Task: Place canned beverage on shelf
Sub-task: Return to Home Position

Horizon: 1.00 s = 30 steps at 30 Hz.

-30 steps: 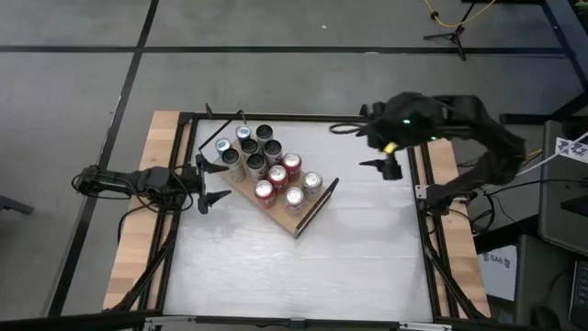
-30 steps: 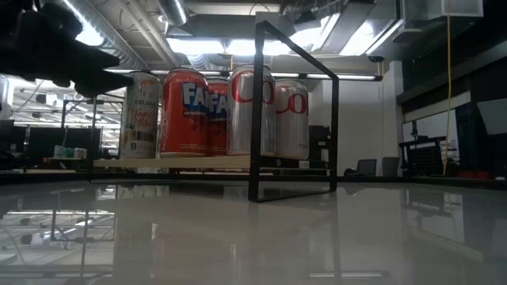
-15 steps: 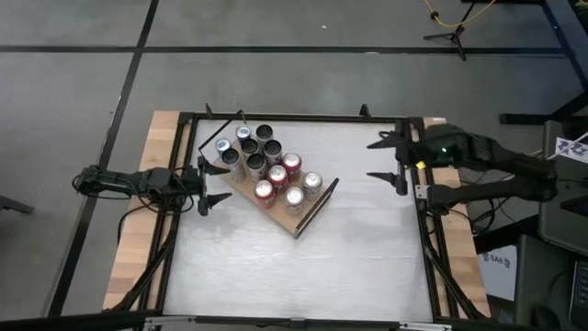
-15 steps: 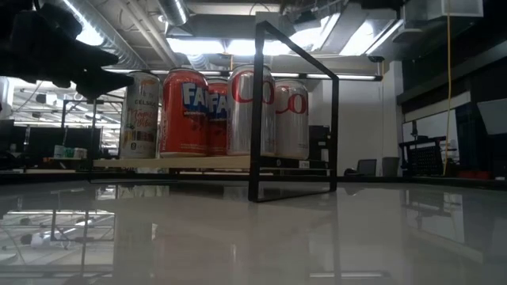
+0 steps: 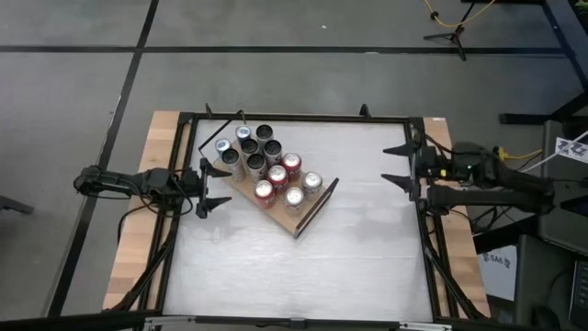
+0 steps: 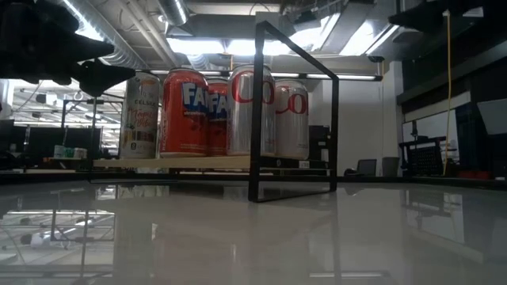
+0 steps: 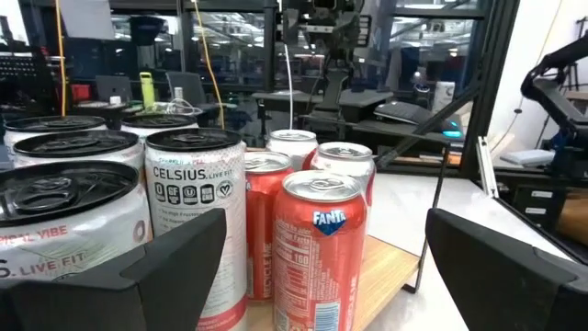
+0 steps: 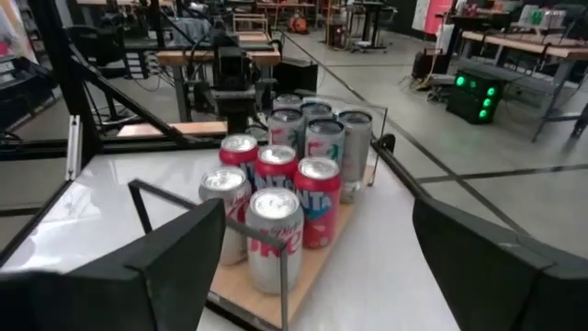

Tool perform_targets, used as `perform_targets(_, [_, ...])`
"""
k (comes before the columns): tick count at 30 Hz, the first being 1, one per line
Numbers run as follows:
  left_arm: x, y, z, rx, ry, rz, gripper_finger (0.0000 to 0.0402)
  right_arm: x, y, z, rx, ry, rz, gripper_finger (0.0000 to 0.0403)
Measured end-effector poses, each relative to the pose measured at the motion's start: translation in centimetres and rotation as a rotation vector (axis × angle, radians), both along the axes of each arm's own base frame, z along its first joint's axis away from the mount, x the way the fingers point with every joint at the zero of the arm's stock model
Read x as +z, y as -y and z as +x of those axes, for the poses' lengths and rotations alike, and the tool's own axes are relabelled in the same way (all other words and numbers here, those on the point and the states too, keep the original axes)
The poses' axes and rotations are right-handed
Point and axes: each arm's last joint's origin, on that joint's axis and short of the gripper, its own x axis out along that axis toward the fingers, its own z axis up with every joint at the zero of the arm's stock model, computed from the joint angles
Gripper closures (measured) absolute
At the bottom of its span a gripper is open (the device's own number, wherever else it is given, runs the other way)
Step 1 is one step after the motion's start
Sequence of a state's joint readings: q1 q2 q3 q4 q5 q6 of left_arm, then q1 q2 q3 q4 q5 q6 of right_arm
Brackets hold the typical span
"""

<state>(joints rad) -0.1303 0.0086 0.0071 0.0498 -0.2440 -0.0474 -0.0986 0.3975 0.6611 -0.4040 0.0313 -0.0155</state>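
Observation:
The shelf (image 5: 296,219) is a light wooden board on a thin black frame (image 6: 333,134), lying aslant left of the table's middle. Several cans (image 5: 266,165) stand upright on it: red Fanta (image 7: 319,248), silver Coke (image 8: 276,234) and white Celsius (image 7: 195,211). My left gripper (image 5: 227,184) is open at the table's left edge, level, facing the cans from a short way off. My right gripper (image 5: 386,165) is open at the table's right edge, level, facing the shelf across bare table. Neither holds anything.
Black rails (image 5: 294,118) frame the white table top (image 5: 358,257), with wooden strips (image 5: 129,248) outside them left and right. Bare table lies between the shelf and my right gripper and along the near side. The room behind has desks and equipment.
My right gripper has come down and drawn back toward the table's right edge, tipping from pointing downward to nearly level, and stays open. My left gripper has stayed in place and tipped slightly toward level. The cans and shelf have not moved.

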Motion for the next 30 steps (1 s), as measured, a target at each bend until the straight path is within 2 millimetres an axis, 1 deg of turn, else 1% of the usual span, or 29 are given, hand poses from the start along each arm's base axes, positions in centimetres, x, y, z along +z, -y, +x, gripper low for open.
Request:
perform_targets(4, [0.0, 0.0, 0.0, 0.000, 0.000, -0.001, 0.0034, -1.2, 0.0, -0.2, 0.005, -0.007, 0.013, 0.0063])
perform_targets(8, [0.0, 0.0, 0.0, 0.000, 0.000, -0.002, 0.0044, -2.5, -0.1, 0.3, 0.031, -0.011, 0.018, 0.0095])
perform_targets(14, [0.0, 0.0, 0.0, -0.001, 0.000, -0.002, 0.0088, -4.3, -0.1, 1.1, 0.069, -0.006, 0.023, 0.0170])
perform_targets(21, [0.0, 0.0, 0.0, -0.001, 0.000, -0.002, 0.0151, -6.8, -0.1, 1.7, 0.069, -0.030, 0.058, 0.0275])
perform_targets(25, [0.0, 0.0, 0.0, -0.002, 0.000, -0.002, 0.0180, -7.9, 0.1, 1.9, 0.058, 0.000, 0.080, 0.0334])
perform_targets(27, [0.0, 0.0, 0.0, -0.007, -0.001, -0.002, 0.0193, -8.4, 0.2, 1.8, 0.060, 0.022, 0.102, 0.0357])
perform_targets(30, [0.0, 0.0, 0.0, -0.006, -0.001, -0.002, 0.0207, -9.0, 0.5, 1.5, 0.052, 0.051, 0.149, 0.0373])
